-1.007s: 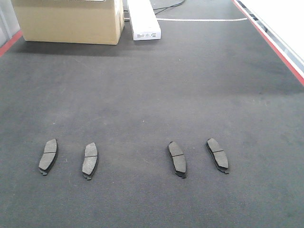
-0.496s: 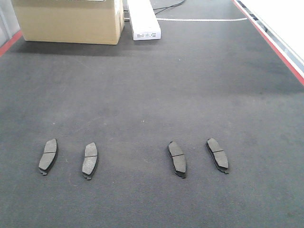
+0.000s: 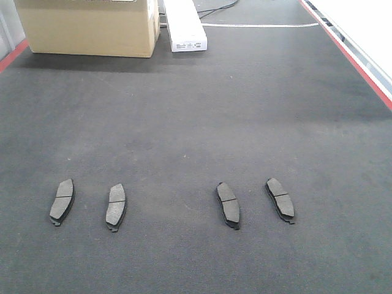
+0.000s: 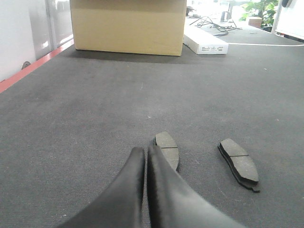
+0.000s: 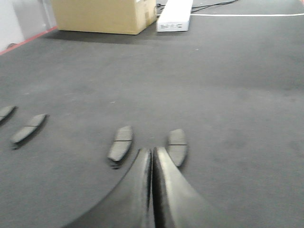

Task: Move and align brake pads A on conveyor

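Four dark grey brake pads lie in a row on the charcoal conveyor [image 3: 196,122]: far left [image 3: 62,201], second [image 3: 116,206], third [image 3: 228,204] and far right [image 3: 280,199]. Neither gripper shows in the front view. In the left wrist view my left gripper [image 4: 145,151] is shut and empty, well above the belt, its tips just left of one pad [image 4: 168,149]; another pad [image 4: 239,163] lies to the right. In the right wrist view my right gripper [image 5: 152,151] is shut and empty between two pads [image 5: 120,144] [image 5: 177,146]. Two more pads [image 5: 28,128] [image 5: 4,113] lie at the left.
A cardboard box [image 3: 89,24] and a long white box [image 3: 185,24] stand at the belt's far end, with cables behind them. Red edge strips run along the right [image 3: 349,55] and far left [image 3: 12,55]. A white surface borders the right strip.
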Robot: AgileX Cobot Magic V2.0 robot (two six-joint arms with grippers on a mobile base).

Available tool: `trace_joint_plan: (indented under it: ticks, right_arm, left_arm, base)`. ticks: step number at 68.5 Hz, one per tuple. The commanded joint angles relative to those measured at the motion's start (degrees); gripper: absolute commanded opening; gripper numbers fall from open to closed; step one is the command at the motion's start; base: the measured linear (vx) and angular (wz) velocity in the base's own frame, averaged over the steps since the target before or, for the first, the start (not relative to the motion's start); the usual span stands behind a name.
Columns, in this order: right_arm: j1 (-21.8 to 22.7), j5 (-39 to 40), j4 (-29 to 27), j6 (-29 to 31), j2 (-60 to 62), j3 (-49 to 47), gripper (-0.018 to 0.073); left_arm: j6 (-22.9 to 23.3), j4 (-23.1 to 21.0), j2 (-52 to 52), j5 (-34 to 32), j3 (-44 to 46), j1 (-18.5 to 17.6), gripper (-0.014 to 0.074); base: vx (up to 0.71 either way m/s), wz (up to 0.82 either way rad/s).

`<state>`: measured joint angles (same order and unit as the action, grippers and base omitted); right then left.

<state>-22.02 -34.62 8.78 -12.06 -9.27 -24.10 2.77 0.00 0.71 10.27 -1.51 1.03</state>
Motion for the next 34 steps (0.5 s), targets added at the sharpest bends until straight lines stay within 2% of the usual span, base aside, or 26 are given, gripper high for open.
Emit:
trace_joint_plan:
  ticks: [1,9,15,21,26,34]
  right_arm:
    - [5.1,5.2,1.1,2.6,-1.5,-1.1,-0.0011]
    - [16.9,15.6,-0.8,3.8,-0.2,4.8,-0.0011]
    - [22.2,25.6,-1.1,3.8,2.3,11.8,-0.0011]
    - [24.9,31.2,-1.1,3.8,5.2,17.7,-0.0011]
    - [26.1,32.4,-1.3,3.7,7.7,21.2,-0.0011]
    - [26.1,34.1,-1.3,5.1,10.7,26.5,-0.0011]
  left_arm:
    - [0.4,0.0,0.9,-4.0,-1.0,0.0,-0.0006]
    - [0.4,0.0,0.9,-4.0,-1.0,0.0,-0.0006]
    - [0.4,0.0,0.9,-4.0,-1.0,0.0,-0.0006]
    - [0.4,0.0,0.9,-4.0,-1.0,0.0,-0.0006]
    - [0.4,0.0,0.9,-4.0,-1.0,0.0,-0.0006]
    - [0.4,0.0,0.9,-4.0,-1.0,0.0,-0.0006]
  base:
    - [0.00,0.00]
    - [0.00,0.00]
    - [0.00,0.00]
    - [0.00,0.00]
    - [0.00,0.00]
    - [0.00,0.00]
